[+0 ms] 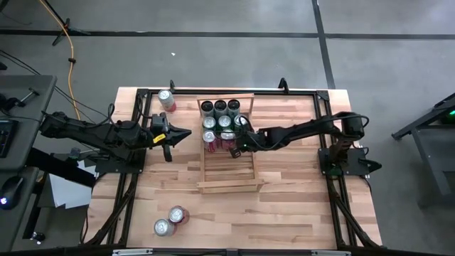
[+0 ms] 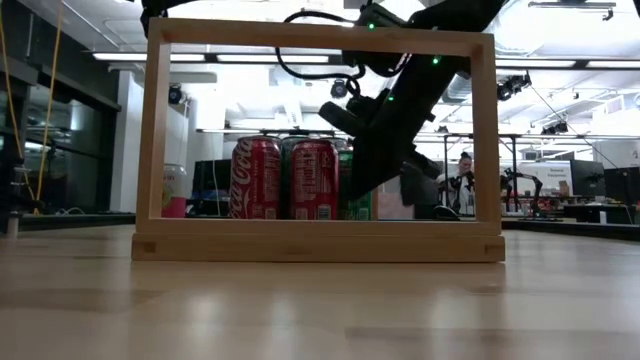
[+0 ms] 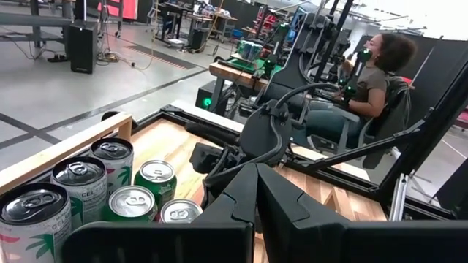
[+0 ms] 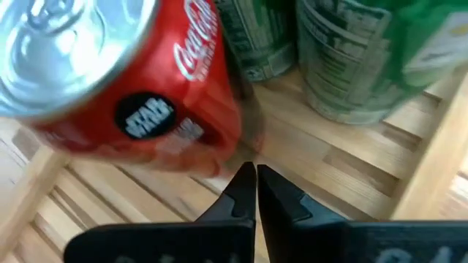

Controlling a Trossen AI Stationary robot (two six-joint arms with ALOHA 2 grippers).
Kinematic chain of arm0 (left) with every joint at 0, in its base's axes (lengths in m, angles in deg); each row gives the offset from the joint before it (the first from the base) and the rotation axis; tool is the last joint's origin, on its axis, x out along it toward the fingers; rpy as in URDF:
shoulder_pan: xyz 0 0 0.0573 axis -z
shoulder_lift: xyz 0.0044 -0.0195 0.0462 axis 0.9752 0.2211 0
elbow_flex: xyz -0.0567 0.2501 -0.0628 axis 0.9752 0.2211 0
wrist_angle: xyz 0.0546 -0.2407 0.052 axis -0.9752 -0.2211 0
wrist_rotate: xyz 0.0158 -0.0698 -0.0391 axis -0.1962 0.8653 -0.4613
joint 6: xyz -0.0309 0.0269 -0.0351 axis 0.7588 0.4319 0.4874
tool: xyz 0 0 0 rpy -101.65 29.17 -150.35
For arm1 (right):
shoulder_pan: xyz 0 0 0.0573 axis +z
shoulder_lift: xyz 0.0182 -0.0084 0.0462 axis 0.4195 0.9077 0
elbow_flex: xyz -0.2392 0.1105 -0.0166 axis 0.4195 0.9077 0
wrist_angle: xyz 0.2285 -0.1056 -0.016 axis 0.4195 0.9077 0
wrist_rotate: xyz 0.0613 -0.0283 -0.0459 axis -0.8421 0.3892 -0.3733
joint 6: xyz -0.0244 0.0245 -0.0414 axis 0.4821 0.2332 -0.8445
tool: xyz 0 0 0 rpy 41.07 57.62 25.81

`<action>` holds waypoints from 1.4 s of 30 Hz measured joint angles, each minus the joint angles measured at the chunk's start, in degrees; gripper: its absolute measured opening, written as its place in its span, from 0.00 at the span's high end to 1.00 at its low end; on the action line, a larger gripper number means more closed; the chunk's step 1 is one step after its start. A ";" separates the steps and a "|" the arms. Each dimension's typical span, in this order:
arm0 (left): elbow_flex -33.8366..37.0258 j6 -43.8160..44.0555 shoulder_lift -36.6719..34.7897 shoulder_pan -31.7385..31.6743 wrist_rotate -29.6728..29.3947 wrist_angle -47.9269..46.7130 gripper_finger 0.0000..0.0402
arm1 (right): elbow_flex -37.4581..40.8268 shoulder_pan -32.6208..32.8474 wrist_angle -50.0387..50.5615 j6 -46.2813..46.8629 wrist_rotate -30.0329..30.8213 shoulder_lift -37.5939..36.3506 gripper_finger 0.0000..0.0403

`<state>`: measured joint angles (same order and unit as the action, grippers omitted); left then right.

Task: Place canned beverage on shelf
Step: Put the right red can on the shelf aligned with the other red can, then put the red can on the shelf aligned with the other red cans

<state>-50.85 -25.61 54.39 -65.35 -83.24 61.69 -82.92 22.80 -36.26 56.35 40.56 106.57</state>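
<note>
Canned beverages are seen in three places. Nearest the bench's [image 1: 284, 213] front edge, toward its left corner, two cans [image 1: 170, 220] lie close together on the bare planks, well apart from everything else. Farther in, at mid-bench, the shelf [image 1: 226, 178] is laid flat; its front half is bare slats, and cans are packed into its far half. There the right pincer [image 1: 238, 146] is found inside the shelf with its fingers pressed shut and nothing between them, just beside a red cola can [image 4: 139, 88] at the front of the group. In the low view two red cans [image 2: 285, 180] are seen upright through the shelf's end bar. Behind them, green and white cans [image 3: 110, 183] are ranged up to the shelf's far end. To the left of the shelf, the left pincer [image 1: 181, 134] is held closed and empty above the bench, pointing toward the cans. One more can [image 1: 166, 100] stands near the far left corner, outside the shelf. Beyond the bench a seated person [image 3: 365, 80] is seen.
</note>
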 joint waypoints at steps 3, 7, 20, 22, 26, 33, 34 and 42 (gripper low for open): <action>0.00 0.00 0.00 0.02 0.00 -0.01 1.00 | 0.00 -0.02 -1.94 0.00 0.01 0.68 1.00; 0.00 -0.02 0.00 0.02 0.00 -0.05 1.00 | 0.00 0.00 -3.30 0.01 0.02 0.93 1.00; 0.00 -0.07 0.00 0.00 -2.60 -0.45 1.00 | 0.00 0.00 -6.24 -0.15 0.03 0.93 1.00; 0.00 -0.06 0.00 0.02 -2.62 -0.45 1.00 | 0.00 0.00 -6.31 -0.18 0.02 0.93 1.00; 0.00 0.05 0.00 0.02 -2.59 -0.45 1.00 | 0.00 0.00 -6.29 -1.80 -0.02 0.93 1.00; 0.00 4.92 0.00 0.02 1.69 -0.44 1.00 | -0.02 0.74 3.76 -10.21 -5.29 -4.05 1.00; 0.00 4.90 0.00 0.02 2.65 -0.49 1.00 | -0.02 1.21 6.82 -11.71 -5.23 -5.49 1.00; 0.01 4.99 0.00 0.02 3.48 -3.91 1.00 | -0.02 6.93 22.63 -17.18 0.67 -21.13 1.00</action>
<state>-50.84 -20.62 54.39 -65.32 -79.76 57.78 -82.94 29.73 -13.63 39.17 41.23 85.44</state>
